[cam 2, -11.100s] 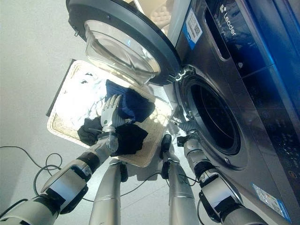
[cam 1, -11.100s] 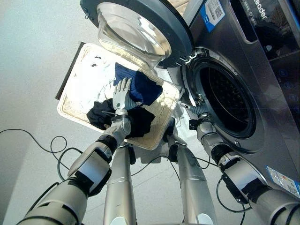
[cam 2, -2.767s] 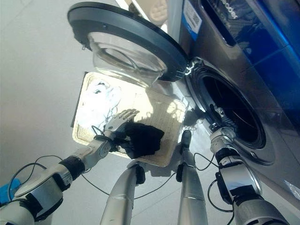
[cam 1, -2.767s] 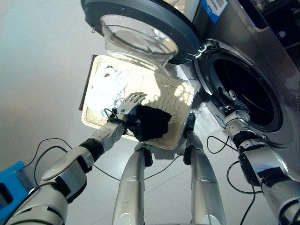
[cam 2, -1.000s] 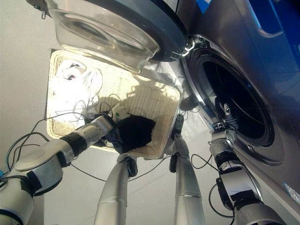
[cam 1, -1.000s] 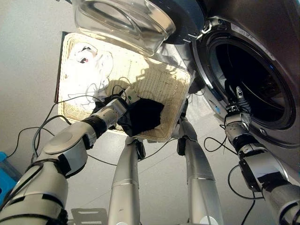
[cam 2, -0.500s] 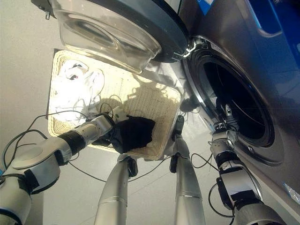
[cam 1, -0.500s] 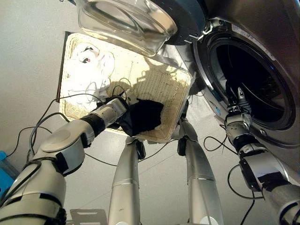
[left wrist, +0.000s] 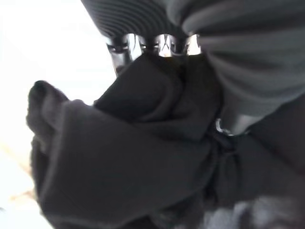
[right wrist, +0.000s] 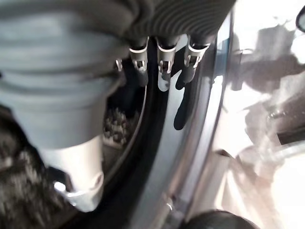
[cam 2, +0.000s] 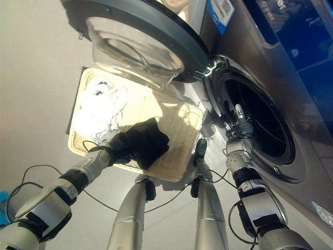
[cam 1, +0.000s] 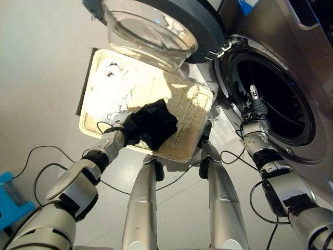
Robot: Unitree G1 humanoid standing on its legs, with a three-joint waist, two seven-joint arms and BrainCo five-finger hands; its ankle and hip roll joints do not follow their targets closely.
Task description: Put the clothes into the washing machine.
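Note:
My left hand [cam 1: 118, 137] is shut on a black garment [cam 1: 152, 124], which lies bunched in the near part of the wicker basket [cam 1: 183, 98]. In the left wrist view its fingers [left wrist: 122, 48] curl into the dark cloth [left wrist: 119, 167]. White clothes [cam 1: 109, 87] lie at the basket's far left end. The washing machine's drum [cam 1: 278, 107] stands dark and open on the right. My right hand [cam 1: 254, 107] is moving at the drum's near rim, its fingers [right wrist: 164, 67] straight along the grey door seal [right wrist: 190, 138].
The round glass door [cam 1: 156, 26] hangs open over the basket's far edge, close above the path to the drum. A blue box [cam 1: 8, 200] sits on the floor at the lower left. Grey floor lies left of the basket.
The blue garment seen eleven seconds ago has left the basket. My left hand has closed on the black garment. The view has shifted; the right hand is moving at the drum.

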